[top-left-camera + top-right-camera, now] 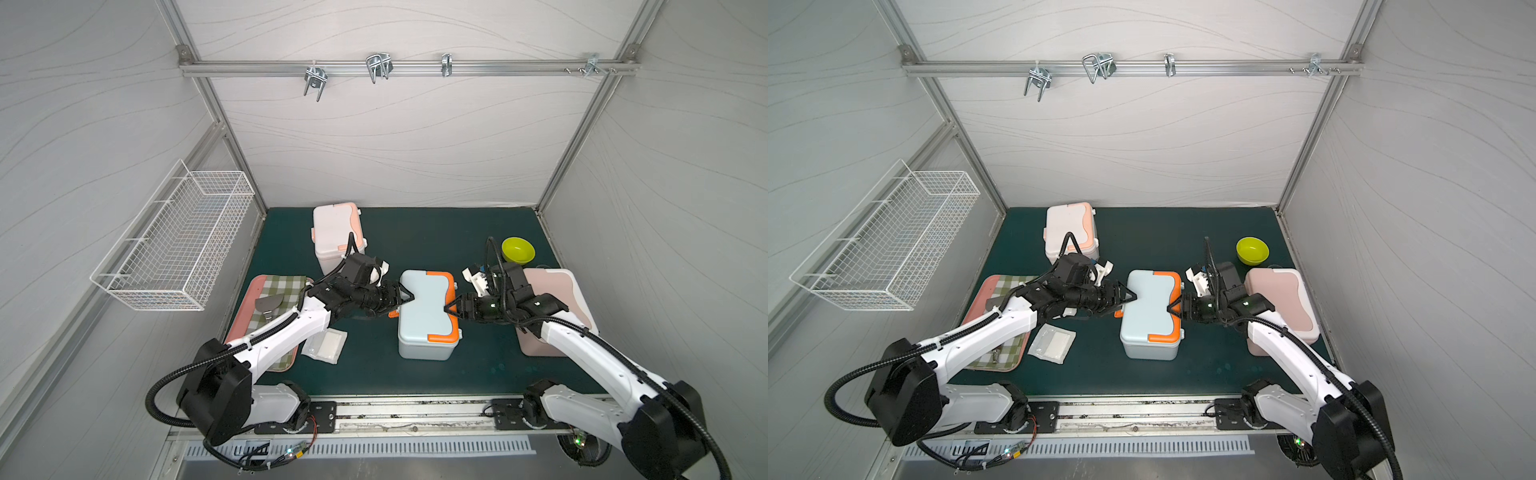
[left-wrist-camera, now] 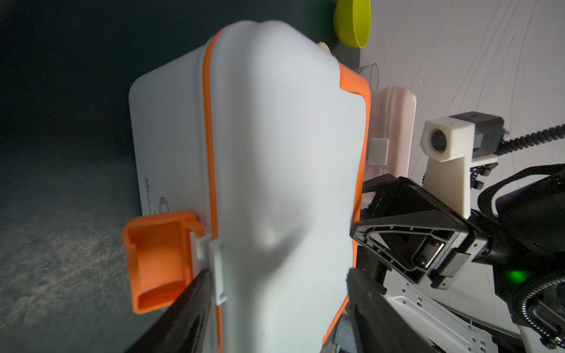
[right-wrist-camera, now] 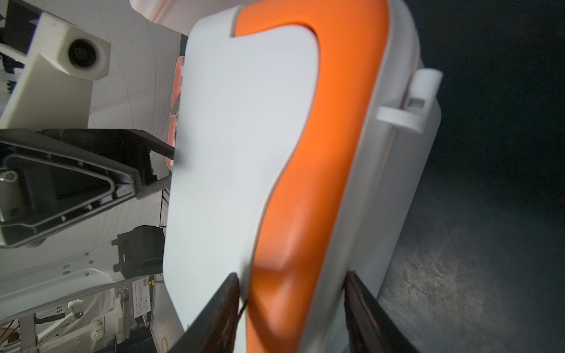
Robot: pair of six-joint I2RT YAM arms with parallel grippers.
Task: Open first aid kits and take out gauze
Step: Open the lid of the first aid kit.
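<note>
**Work area.** The table (image 1: 374,257) has a dark green, matte surface. Pale grey walls (image 1: 395,145) with thin wavy lines close it in on three sides, held in an aluminium frame. A rail (image 1: 415,67) on the rear wall carries metal hooks (image 1: 378,66). A white wire basket (image 1: 178,245) hangs on the left wall.

**Task items.**
- The pale blue kit (image 1: 424,307) stands upright at mid-table between my two arms. Its long axis runs from my base toward the rear wall.
- Its lid (image 2: 284,159) faces up and lies on the body. The orange trim runs along the kit's right side.
- The orange clasp (image 2: 159,259) on its left side is swung outward, hollow side showing.
- The white kit (image 1: 334,228) stands at the rear left, with its peach trim to the right.
- The pink kit (image 1: 557,286) stands at the right, partly under my right arm (image 1: 582,345).
- One gauze pouch (image 1: 326,345) lies flat on the table, just beside the pink tray (image 1: 246,309) and its checked cloth (image 1: 286,286).
- A lime bowl (image 1: 517,249) sits at the rear right.

**Jaws.**
- My left jaws are spread around the lid's left edge at its narrowed waist. One finger (image 2: 189,311) lies by the clasp catch.
- My right jaws are spread around the lid's right edge, over the orange trim.
- I cannot see a firm clamp on either side.
</note>
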